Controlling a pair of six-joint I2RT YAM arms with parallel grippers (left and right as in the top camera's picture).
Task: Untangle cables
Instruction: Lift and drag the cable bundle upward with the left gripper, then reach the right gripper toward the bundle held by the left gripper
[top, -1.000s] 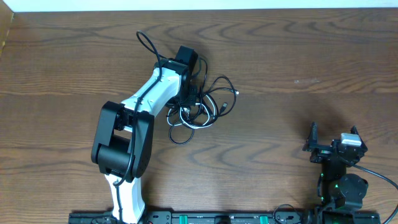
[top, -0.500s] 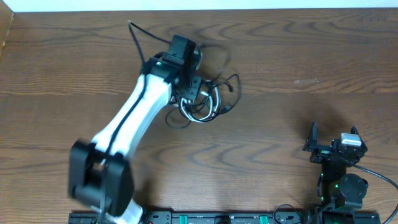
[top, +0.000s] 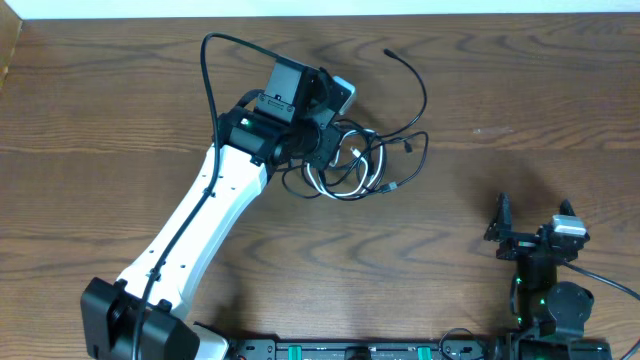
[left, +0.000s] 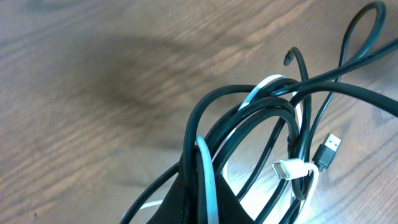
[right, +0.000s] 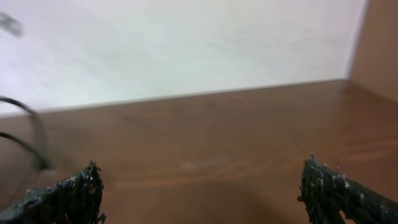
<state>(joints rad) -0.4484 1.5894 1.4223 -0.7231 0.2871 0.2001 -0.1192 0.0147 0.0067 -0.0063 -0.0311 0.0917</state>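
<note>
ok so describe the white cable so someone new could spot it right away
On the wooden table, find the white left arm; at its tip sits a bundle of cables. Threaded through that bundle is the white cable, a loop ending in a white plug. It is the only pale cord among black ones.

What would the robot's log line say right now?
left tool: shut on cables | cables: tangled, black loops plus one white cord | right tool: open, empty, apart from them | untangling: not done
</note>
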